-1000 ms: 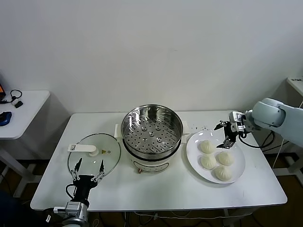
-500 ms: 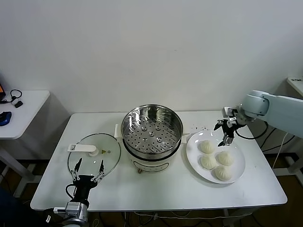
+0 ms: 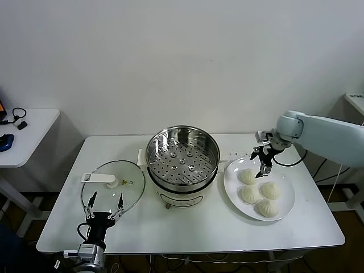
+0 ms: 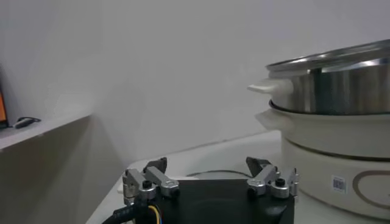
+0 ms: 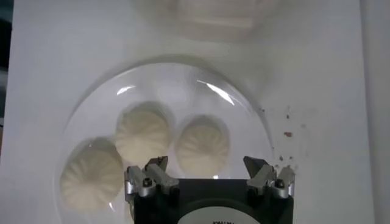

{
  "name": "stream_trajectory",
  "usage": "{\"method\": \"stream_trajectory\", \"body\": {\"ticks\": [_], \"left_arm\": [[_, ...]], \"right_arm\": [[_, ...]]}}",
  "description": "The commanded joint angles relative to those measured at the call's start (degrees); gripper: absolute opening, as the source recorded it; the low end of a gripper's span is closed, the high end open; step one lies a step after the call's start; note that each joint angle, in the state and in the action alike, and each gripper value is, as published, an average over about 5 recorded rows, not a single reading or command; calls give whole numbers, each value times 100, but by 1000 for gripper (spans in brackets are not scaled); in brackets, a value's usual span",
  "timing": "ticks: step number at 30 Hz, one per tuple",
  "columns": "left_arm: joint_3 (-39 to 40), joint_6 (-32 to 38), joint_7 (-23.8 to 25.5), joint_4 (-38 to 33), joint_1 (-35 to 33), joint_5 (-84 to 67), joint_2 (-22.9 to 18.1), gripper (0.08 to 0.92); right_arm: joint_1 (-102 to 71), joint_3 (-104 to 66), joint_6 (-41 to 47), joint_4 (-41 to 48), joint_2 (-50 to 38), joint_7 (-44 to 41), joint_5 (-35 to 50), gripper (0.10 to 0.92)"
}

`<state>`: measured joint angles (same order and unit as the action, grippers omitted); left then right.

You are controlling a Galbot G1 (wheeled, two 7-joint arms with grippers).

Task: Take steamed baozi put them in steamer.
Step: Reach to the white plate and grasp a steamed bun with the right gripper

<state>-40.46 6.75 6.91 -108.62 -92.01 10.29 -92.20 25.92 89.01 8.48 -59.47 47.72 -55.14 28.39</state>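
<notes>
The right arm reached in from the right side, its forearm stretched across the far right of the white worktop (image 3: 187, 227) and its wrist bent so that the right hand (image 3: 262, 161) pointed down over the far edge of the flat white round plate (image 3: 286, 207). Its fingers stood wide apart with nothing between them, above the bun nearest the steamer and not touching it. The left hand (image 3: 103, 206) waited low at the near left edge of the worktop, fingers likewise spread and empty, aimed toward the round glass lid (image 3: 113, 185) with its white handle, which lay flat just left of the steamer.

The plate carried all four steamed baozi (image 3: 259, 192), small cream-white dough buns sitting close together in a loose cluster, each upright with its pleated top facing up; being round, they showed no long axis. In the right wrist view three of them (image 5: 202, 145) appeared just ahead of the spread fingers.

The steamer (image 3: 182, 164), a round shiny steel pot on a cream-white electric base, stood at the middle of the worktop just left of the plate. Inside it lay only the perforated metal tray (image 3: 182, 162).
</notes>
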Motion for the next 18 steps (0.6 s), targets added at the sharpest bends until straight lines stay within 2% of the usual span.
{"method": "stream_trajectory", "body": {"ticks": [1,18], "left_arm": [[-3,7,-4,30,-2,15,-221,823],[-10,38,-10,116,23,50,-213,823]], "right_arm": [[-273,-133,-75,346,194,-86,-60,823],[-554,-315,-159,540,240,-103,-230,823]]}}
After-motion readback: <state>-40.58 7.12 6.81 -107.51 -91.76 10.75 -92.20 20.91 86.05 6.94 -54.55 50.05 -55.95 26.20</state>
